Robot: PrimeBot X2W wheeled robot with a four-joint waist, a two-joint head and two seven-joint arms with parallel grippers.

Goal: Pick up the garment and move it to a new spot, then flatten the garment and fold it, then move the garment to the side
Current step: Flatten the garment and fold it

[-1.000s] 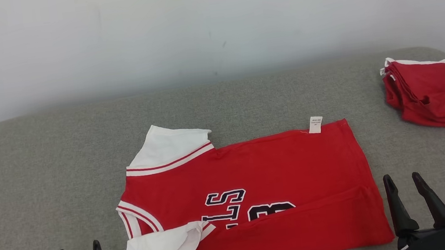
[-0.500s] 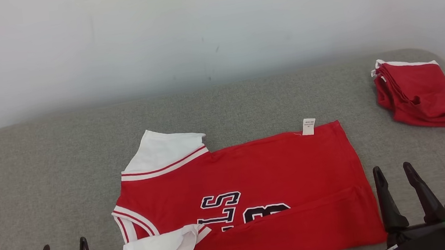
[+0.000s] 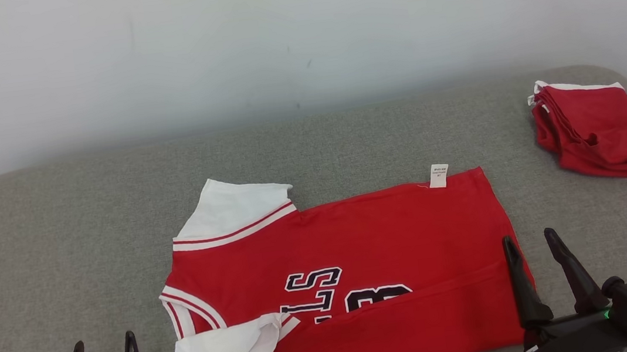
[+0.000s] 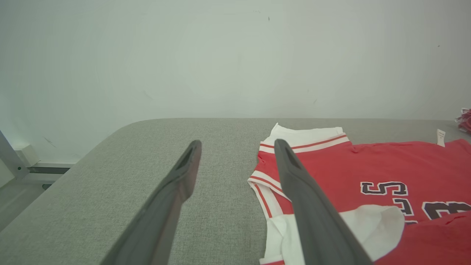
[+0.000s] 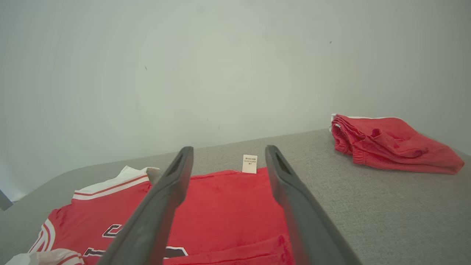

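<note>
Bare test room or lab, by the look of it.
Backed by a plain white wall [image 3: 297,36] with a few faint scuffs; fitted with a broad grey fabric-covered pad [image 3: 344,137] with rounded corners. Laid with a red jersey [image 3: 385,233] spread flat and a folded red pile [image 3: 598,132] near the pad's far right corner. Edged at the left, in the left wrist view, by a grey metal bar [image 4: 9,156] and a pale ledge [image 4: 25,154].
</note>
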